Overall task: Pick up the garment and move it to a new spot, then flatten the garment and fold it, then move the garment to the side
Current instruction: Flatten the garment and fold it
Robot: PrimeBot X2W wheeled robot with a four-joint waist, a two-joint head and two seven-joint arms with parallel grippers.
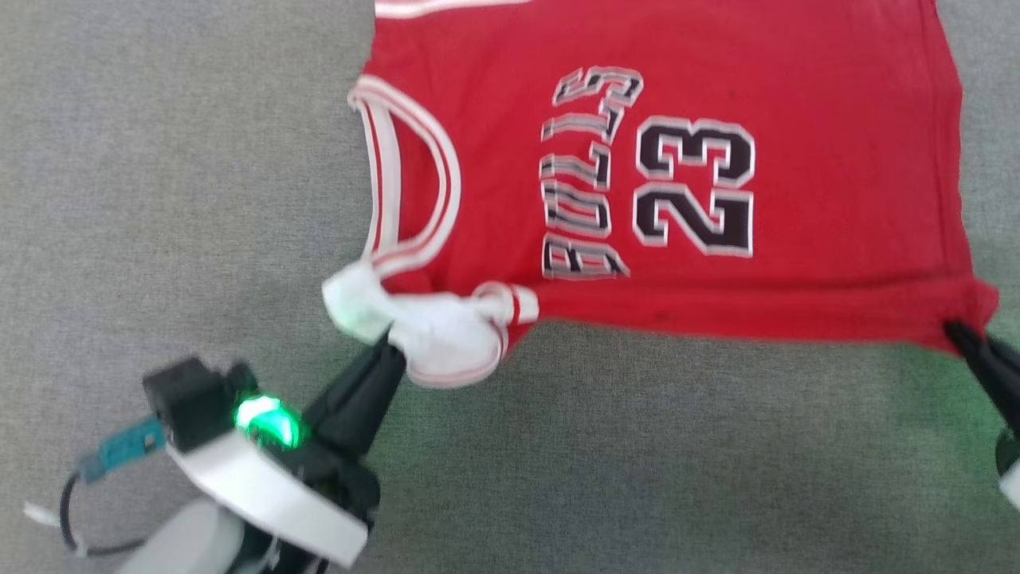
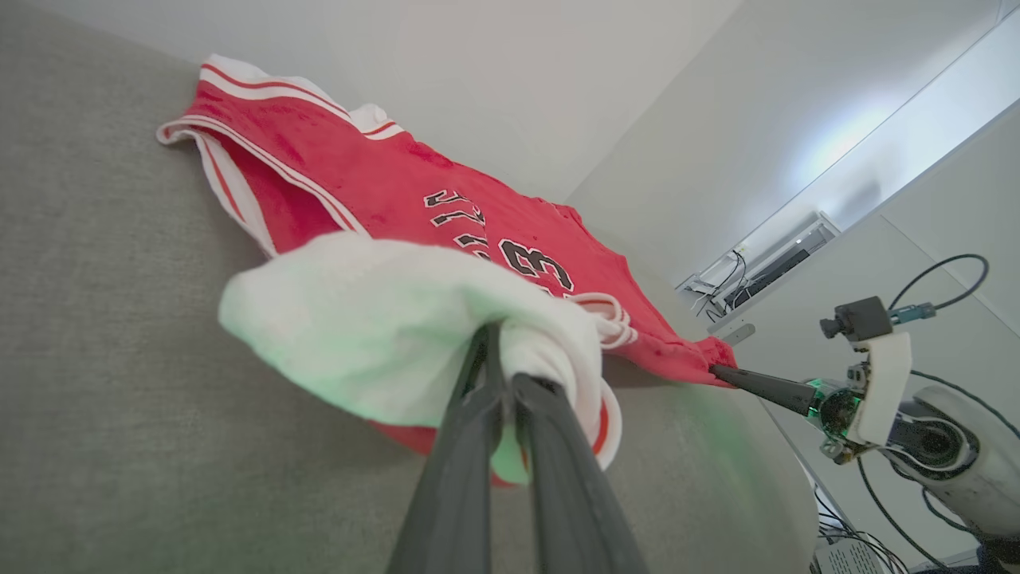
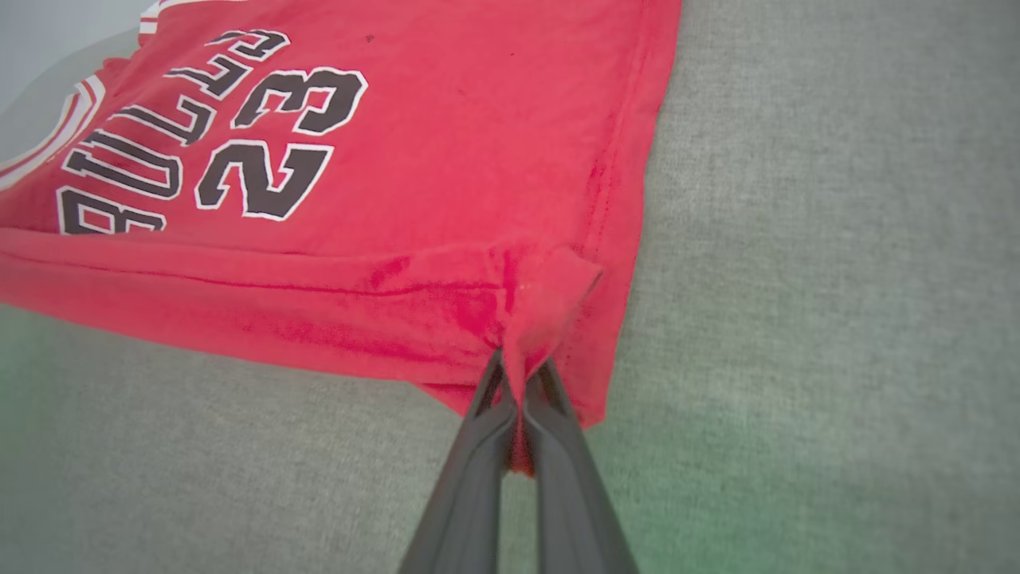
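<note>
On grey fabric surface (image 1: 159, 199): red jersey (image 1: 797, 199) spread flat, print up. Left gripper (image 1: 389, 341) is clamped on the bunched white-trimmed shoulder, right gripper (image 1: 956, 331) clamped on the hem corner. The left wrist view adds pale walls (image 2: 558, 80) behind. Both arms are low, with fingers slanting up to the jersey's near edge.

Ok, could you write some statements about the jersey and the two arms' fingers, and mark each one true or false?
1. The left fingers are shut on a white bunched part of the jersey. True.
2. The right fingers are open above the jersey. False: they are shut on a red corner of it.
3. The jersey carries the number 23. True.
4. The jersey lies on a wooden floor. False: it lies on a grey cloth surface.
</note>
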